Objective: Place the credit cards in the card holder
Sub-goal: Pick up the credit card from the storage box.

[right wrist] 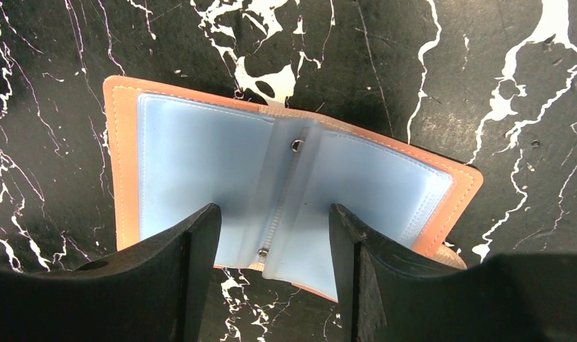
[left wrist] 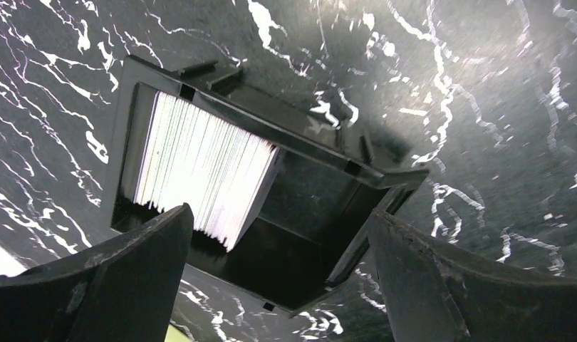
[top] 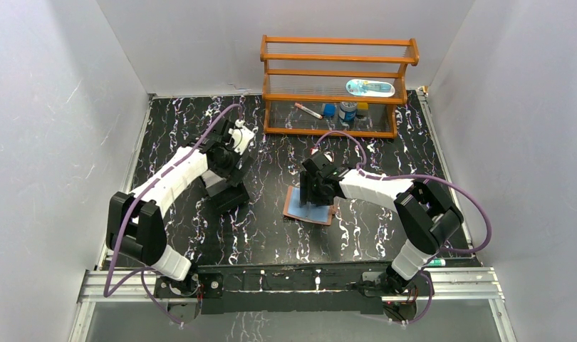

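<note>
Card holder [right wrist: 193, 164], one: lies open and face up at mid-counter. It has a tan-orange leather border and pale blue translucent pocket leaves, with two small rivets along the fold. No card shows in the pockets.

Right gripper [right wrist: 273, 214], one: poised directly over the holder's fold, jaws apart, one to each side of the fold and clamped on nothing.

Credit cards [left wrist: 200, 171], one stack: they stand on edge and lean inside the tray, well apart from the holder. The edges are too thin and close to count.

Black tray [left wrist: 307, 206], one: open-topped, on the counter's left half, with the stack filling one end and the other end bare.

Left gripper [left wrist: 278, 214], one: hangs above the tray, jaws spread wide, holding nothing.

Counter [top: 286, 242], one: black with white veining.

Wooden rack [top: 339, 85], one: at the counter's far edge, carrying a few small items.
</note>
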`<state>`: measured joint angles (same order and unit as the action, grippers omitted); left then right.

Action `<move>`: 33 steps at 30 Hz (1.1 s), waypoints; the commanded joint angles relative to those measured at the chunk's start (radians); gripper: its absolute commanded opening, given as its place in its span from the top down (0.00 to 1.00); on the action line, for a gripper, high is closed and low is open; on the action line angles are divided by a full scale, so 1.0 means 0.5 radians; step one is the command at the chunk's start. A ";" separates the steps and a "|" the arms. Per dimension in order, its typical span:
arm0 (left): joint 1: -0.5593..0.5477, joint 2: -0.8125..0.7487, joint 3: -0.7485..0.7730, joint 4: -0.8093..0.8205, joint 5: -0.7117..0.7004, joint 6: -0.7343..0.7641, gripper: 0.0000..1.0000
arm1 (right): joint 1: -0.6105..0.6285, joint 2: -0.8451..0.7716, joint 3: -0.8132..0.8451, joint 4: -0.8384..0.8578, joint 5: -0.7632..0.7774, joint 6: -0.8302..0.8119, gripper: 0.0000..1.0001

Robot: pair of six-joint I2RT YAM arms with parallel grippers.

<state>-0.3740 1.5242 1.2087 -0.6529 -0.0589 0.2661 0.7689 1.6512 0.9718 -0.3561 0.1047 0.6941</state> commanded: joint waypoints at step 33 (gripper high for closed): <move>0.039 -0.046 -0.586 0.668 -0.331 0.750 0.20 | 0.011 -0.023 -0.038 -0.058 -0.067 -0.075 0.36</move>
<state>-0.3611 1.5059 0.9405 -0.3511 -0.2146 0.6289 0.7689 1.6463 0.9668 -0.3500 0.0895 0.6575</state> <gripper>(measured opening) 0.796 0.646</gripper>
